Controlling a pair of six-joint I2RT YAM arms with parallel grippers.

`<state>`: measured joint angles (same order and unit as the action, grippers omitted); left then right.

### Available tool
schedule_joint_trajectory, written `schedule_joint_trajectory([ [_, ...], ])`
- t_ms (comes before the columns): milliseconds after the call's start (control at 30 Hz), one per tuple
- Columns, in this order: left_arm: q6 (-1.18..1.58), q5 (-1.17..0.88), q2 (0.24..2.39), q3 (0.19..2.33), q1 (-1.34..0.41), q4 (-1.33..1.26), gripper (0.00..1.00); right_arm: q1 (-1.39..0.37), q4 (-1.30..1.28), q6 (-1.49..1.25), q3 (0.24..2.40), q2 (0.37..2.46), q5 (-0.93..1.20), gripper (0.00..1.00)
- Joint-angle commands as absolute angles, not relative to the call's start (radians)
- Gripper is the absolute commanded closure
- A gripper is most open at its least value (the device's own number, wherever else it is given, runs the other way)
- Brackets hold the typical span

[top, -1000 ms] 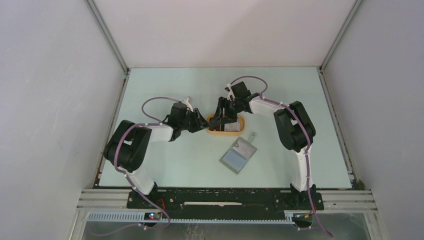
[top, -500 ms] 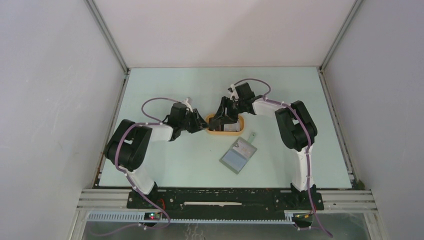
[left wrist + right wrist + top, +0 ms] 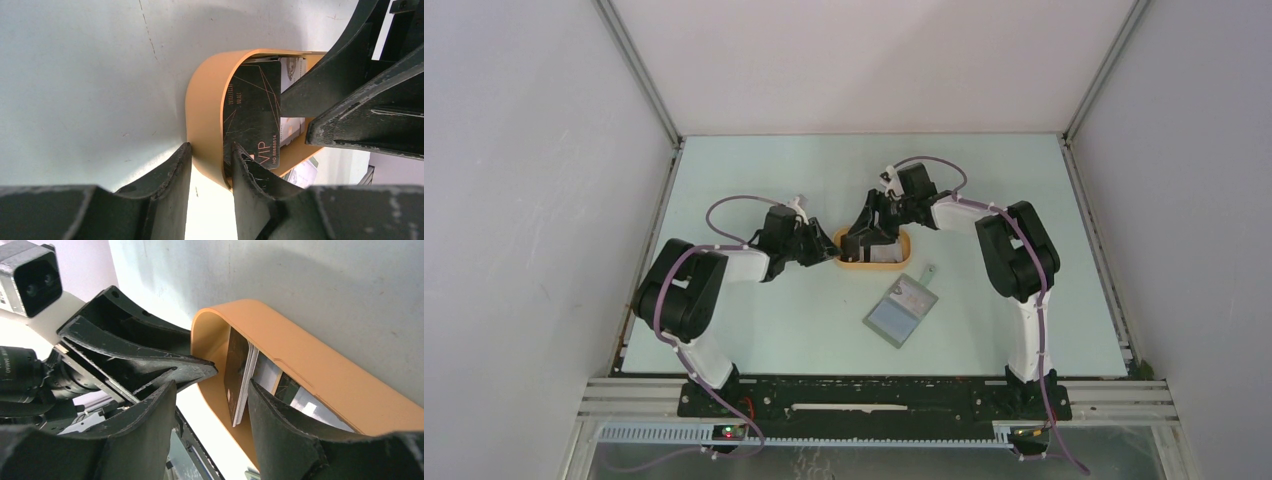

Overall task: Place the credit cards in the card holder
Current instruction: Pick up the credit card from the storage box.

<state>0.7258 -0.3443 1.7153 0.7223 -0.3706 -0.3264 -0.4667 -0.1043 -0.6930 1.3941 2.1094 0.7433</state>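
a pale green table (image 3: pixel 984 180) fills the booth. plain white walls (image 3: pixel 864 60) close it in on the left, right and far sides, metal posts (image 3: pixel 639 70) in the far corners. soft, even light.

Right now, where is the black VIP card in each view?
Left wrist: black VIP card at centre, propped in the rounded end of the orange tray.
Right wrist: centre, edge-on against a white card.
Top external: not discernible inside the tray.
Shared landmark: the orange tray's rounded end.
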Motion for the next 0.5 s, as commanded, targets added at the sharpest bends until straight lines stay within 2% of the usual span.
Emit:
schedule_joint_trajectory([
  [0,0.726,-0.381,1.720,0.782,-0.380,-0.355,0.61,-0.490,-0.035,-0.744,1.385,2.063,0.835,0.37],
  [467,0.726,-0.385,1.725,0.783,-0.380,-0.355,0.62,-0.498,-0.082,-0.733,1.409,2.124,0.805,0.43],
])
